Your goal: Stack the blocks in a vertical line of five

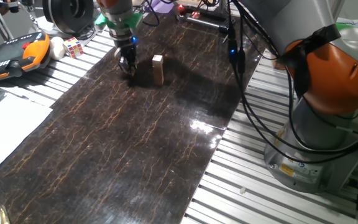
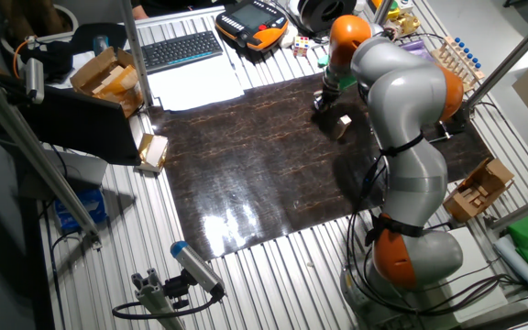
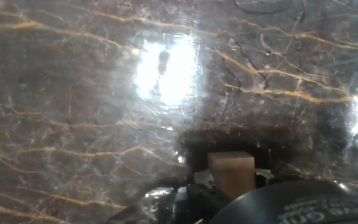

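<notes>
surface: I'm over the glossy dark marble-look mat (image 1: pixel 135 143) on the slatted metal table (image 1: pixel 253 186) | black two-finger gripper (image 1: pixel 128 65) pinching a light-tan wooden cube (image 3: pixel 231 170) | short tan block stack (image 1: pixel 158 68) just beside | clutter: multicoloured Rubik's cube (image 1: pixel 74 46), orange teach pendant (image 1: pixel 14 56)

low side view, high overview, blurry, perhaps downward hand close-up

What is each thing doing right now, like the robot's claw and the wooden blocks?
gripper: lowered to the dark mat, shut on a block.
held block: between the fingers, at the mat.
stack of blocks: upright beside the gripper, apart from it; block count unclear.
Rubik's cube: resting off the mat, untouched.
</notes>
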You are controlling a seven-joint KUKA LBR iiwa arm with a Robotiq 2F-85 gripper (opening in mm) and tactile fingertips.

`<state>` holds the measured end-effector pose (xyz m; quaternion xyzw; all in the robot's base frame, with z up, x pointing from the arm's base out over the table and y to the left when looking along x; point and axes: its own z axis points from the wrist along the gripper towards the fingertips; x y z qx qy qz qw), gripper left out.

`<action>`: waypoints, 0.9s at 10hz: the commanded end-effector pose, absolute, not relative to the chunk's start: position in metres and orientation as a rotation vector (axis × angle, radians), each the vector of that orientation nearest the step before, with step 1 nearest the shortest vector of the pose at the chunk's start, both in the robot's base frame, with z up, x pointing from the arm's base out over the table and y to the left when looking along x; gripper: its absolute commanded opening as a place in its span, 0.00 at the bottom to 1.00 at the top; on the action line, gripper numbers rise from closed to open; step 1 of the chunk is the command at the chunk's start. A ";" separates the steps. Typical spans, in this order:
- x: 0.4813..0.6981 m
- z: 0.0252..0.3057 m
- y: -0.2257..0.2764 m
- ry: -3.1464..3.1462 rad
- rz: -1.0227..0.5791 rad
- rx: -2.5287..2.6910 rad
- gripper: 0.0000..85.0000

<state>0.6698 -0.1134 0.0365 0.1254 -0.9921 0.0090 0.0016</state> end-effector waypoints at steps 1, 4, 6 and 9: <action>0.670 0.040 -0.113 -3.109 0.015 0.387 0.32; 0.666 0.079 -0.106 -3.077 0.040 0.355 0.22; 0.655 0.112 -0.100 -3.053 0.064 0.318 0.20; 0.631 0.150 -0.097 -3.022 0.058 0.276 0.16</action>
